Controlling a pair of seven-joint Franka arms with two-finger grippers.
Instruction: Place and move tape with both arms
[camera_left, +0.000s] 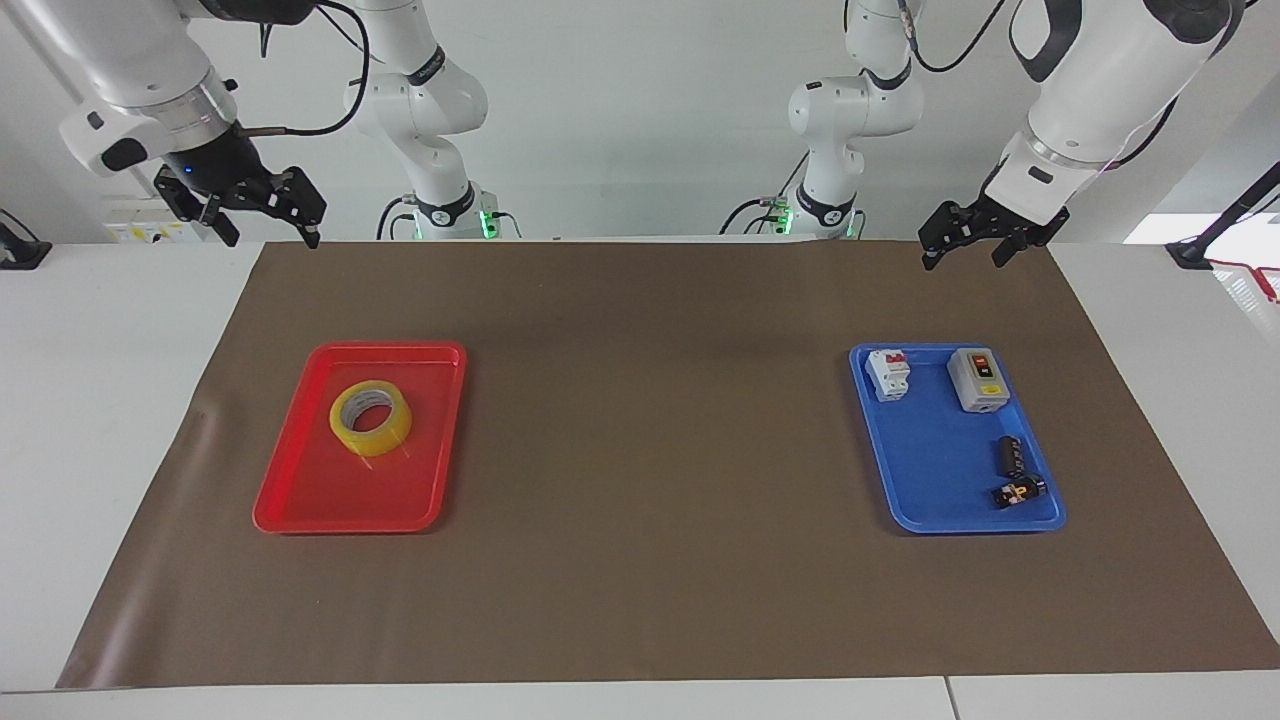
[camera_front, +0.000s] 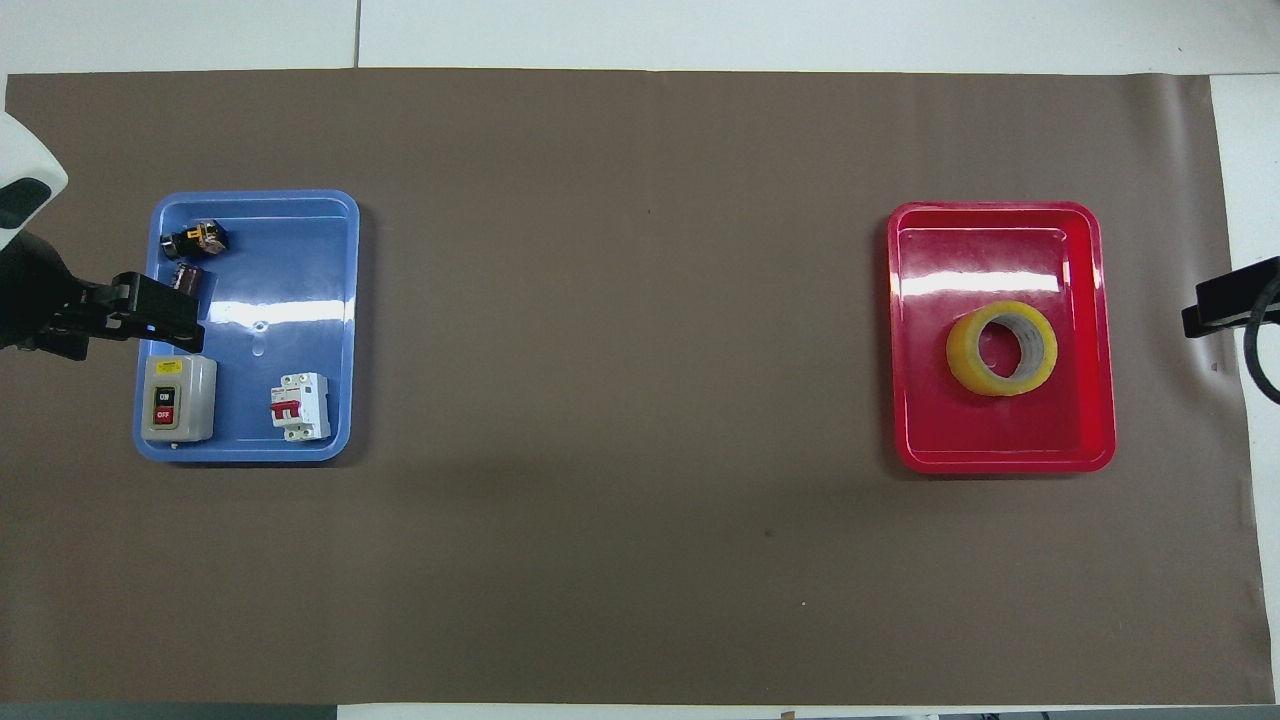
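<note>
The grey switch box (camera_front: 178, 398) reads "ON" and "OFF". A brown mat (camera_left: 650, 480) covers the white worktop (camera_left: 100, 400). The translucent yellow tape roll (camera_left: 370, 417) lies in the red plastic tray (camera_left: 300, 500); the blue plastic tray (camera_left: 930, 490) holds the box. The left gripper (camera_left: 962, 249) and right gripper (camera_left: 268, 222) hang spread, empty, over the mat's robot-side corners.

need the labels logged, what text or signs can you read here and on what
"ON": black button on the grey switch box.
"OFF": red button just below it.
Yellow sticker on that box: too small to read.
White breaker: print too small to read.
Tape core: print blurred.
</note>
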